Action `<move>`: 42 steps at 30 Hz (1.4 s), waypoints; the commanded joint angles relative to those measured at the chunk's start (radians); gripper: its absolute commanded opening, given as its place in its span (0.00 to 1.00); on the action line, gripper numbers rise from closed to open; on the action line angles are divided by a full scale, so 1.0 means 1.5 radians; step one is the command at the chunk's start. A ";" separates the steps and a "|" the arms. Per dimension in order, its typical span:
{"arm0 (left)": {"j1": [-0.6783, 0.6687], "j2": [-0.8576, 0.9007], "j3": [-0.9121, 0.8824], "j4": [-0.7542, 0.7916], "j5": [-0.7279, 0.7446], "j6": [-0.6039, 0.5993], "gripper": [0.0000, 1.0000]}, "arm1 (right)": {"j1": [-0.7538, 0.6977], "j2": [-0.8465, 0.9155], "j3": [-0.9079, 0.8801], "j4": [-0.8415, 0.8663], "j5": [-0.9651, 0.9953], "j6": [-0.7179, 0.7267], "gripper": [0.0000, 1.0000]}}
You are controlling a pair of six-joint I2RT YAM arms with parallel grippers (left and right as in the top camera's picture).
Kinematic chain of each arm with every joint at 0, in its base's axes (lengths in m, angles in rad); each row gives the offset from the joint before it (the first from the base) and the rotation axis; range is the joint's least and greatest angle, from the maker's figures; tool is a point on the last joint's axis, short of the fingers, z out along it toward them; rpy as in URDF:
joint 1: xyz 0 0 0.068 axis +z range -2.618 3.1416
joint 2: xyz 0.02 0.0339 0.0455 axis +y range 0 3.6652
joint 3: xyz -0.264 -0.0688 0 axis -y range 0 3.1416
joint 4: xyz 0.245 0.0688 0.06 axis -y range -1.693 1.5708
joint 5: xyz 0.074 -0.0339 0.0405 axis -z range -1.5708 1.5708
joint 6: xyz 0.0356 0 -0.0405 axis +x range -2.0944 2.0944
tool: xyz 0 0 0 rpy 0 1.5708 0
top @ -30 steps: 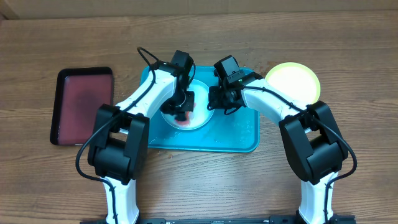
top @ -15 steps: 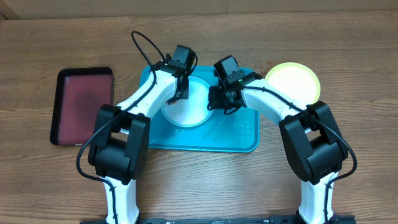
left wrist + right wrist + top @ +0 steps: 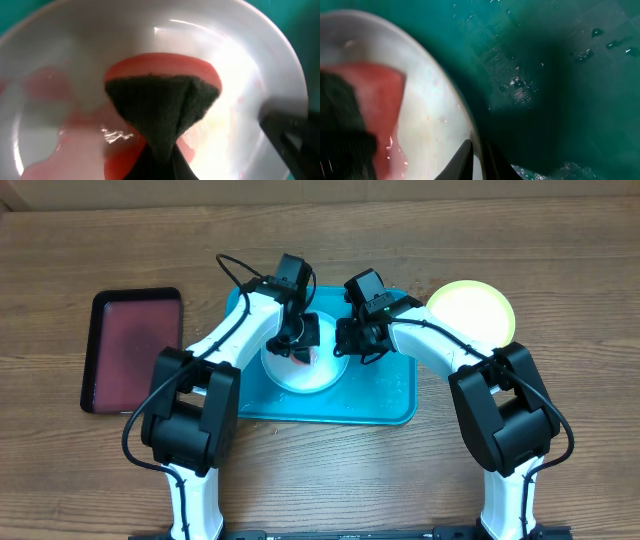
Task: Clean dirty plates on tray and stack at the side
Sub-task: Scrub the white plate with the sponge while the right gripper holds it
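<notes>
Since half a second ago my left claw (image 3: 300, 343) has swung back from the far-left edge of the white plate (image 3: 300, 376) to a spot over its middle, and the sponge (image 3: 304, 356) shows on the plate again. That plate lies in the turquoise tray (image 3: 382, 396), toward its left half. The left claw is pinched tight on the sponge, whose dark scouring face (image 3: 161, 102) folds up between the fingers while the red side presses on the wet plate. My right claw (image 3: 341, 341) is nearly closed on the plate's right rim (image 3: 451, 112), one finger on each side of the edge. Water beads on the tray floor beside it. A yellow-green plate (image 3: 472, 311) sits on the table (image 3: 320, 240) just right of the tray. A dark red tray (image 3: 132, 350) lies well off to the left.
</notes>
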 commanded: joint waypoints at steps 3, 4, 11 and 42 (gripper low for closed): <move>-0.022 -0.007 -0.003 -0.040 0.049 0.097 0.04 | -0.001 0.008 -0.006 -0.004 0.005 0.001 0.11; -0.021 -0.007 -0.003 -0.052 0.013 0.116 0.04 | -0.001 0.008 -0.006 -0.005 0.005 0.001 0.11; -0.015 -0.007 -0.002 -0.084 -0.325 0.115 0.04 | -0.001 0.008 -0.006 -0.003 0.005 0.001 0.11; -0.046 -0.007 0.028 -0.100 -0.125 0.033 0.04 | -0.001 0.008 -0.006 -0.011 0.005 0.001 0.04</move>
